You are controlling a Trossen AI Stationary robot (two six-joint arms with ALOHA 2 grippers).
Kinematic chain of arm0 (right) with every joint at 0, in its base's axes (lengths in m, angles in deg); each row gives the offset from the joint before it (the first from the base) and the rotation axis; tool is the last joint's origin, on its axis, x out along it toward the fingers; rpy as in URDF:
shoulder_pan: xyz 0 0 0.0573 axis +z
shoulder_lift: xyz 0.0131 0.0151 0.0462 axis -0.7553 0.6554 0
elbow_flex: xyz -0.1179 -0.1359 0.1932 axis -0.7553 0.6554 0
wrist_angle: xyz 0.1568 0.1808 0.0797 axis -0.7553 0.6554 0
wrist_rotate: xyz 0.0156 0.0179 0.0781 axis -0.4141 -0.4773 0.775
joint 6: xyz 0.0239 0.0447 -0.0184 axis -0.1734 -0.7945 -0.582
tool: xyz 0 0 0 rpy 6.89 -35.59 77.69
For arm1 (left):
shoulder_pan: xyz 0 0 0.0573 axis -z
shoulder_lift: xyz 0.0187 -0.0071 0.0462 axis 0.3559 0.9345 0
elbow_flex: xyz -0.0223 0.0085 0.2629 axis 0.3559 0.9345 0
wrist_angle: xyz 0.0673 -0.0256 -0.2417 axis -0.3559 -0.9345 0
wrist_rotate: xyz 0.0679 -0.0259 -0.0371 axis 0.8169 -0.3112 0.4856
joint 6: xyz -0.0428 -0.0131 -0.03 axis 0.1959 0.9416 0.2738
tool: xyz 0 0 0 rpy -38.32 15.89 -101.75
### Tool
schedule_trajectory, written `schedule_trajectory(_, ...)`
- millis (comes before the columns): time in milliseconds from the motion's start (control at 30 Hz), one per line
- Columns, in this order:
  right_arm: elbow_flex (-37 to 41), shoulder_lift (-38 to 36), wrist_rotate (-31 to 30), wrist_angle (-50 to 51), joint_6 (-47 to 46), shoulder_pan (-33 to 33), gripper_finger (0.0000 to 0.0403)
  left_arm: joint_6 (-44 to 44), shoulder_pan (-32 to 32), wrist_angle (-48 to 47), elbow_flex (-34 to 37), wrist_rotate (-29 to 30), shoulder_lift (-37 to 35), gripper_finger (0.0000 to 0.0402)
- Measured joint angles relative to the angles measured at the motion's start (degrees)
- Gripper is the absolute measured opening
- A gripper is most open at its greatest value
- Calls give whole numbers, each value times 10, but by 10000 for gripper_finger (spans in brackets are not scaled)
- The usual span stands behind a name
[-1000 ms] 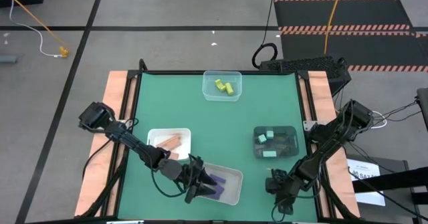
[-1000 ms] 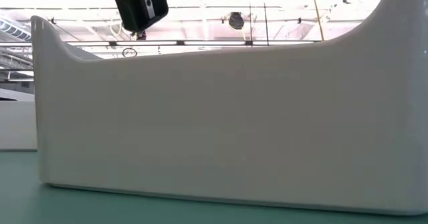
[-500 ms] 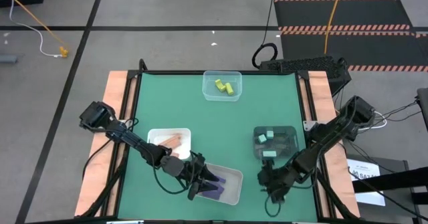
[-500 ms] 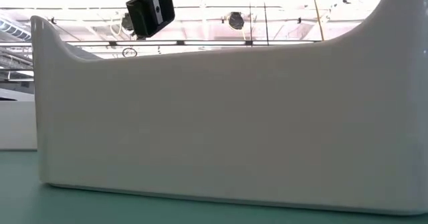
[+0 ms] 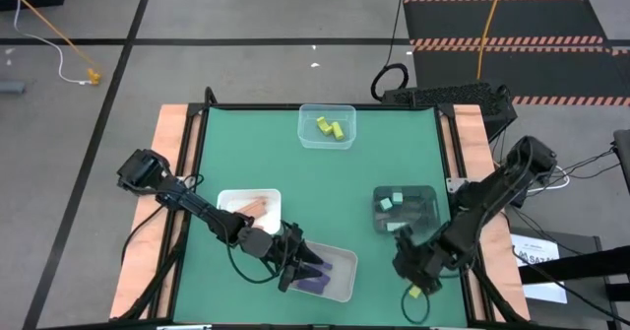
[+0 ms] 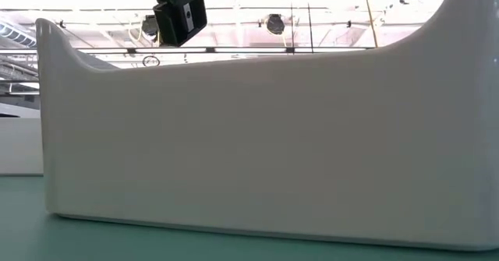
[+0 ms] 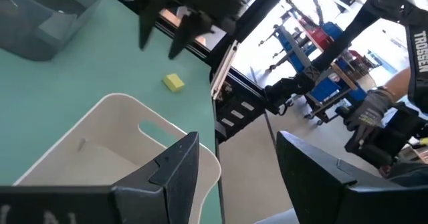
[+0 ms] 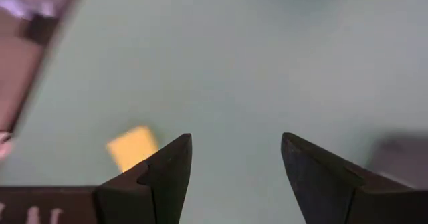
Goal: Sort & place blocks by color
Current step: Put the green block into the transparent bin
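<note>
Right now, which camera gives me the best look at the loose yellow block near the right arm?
The left wrist view: the yellow block lies unobstructed on the green mat, just below the right gripper's open fingers. The right wrist view shows it blurred beside one finger; the high view shows a speck; the low view shows only a white tray wall.

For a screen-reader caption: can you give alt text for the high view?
Seen from above, a green table holds four trays, blocks sorted by colour inside. The left hand reaches, open, over the white tray with purple blocks. The right hand hangs open near a loose yellow block.
</note>
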Motion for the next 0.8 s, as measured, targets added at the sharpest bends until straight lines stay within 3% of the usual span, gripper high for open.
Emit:
schedule_trajectory(167,3,10,12,-80,19,52,222,0,1,-12,0,0,0,200)
schedule_trajectory(367,3,31,14,-87,21,102,223,-1,1,-37,0,0,0,200)
schedule_trajectory(667,3,101,12,-107,89,130,222,-1,1,-43,0,0,0,200)
schedule_trajectory(800,3,125,-17,-108,113,131,222,-2,1,-43,0,2,0,200)
